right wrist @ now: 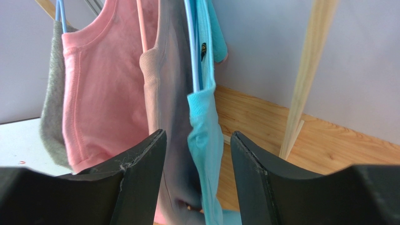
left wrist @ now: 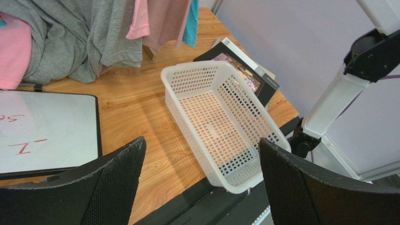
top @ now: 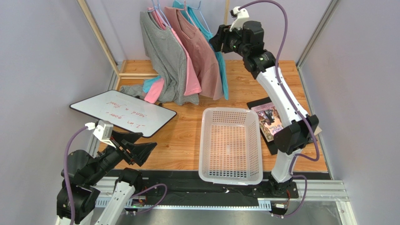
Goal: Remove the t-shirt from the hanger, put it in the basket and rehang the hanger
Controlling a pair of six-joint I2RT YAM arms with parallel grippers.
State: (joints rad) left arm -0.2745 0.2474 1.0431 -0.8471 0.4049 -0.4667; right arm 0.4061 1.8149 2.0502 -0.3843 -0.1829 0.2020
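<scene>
Bracketing the shoulder edge of the t-shirt (right wrist: 205,119), hung on the hanger (right wrist: 191,47) at the right end of the row, with the right hand (right wrist: 198,135) half open and gripping nothing. Best pinched on teal cloth alone, clear of the brownish-pink shirt (right wrist: 165,89) hanging just beside it, then slid off the wire's end rather than tugged down. Hemmed on the right by a wooden post (right wrist: 306,70) and the wall; freer toward the basket (top: 230,110) on the bench (top: 185,140). Held up at the near left: left hand (left wrist: 202,142), wide, empty.

Overhead and left-wrist views share the basket (top: 230,145); right wrist closely faces t-shirt (right wrist: 206,131).
</scene>
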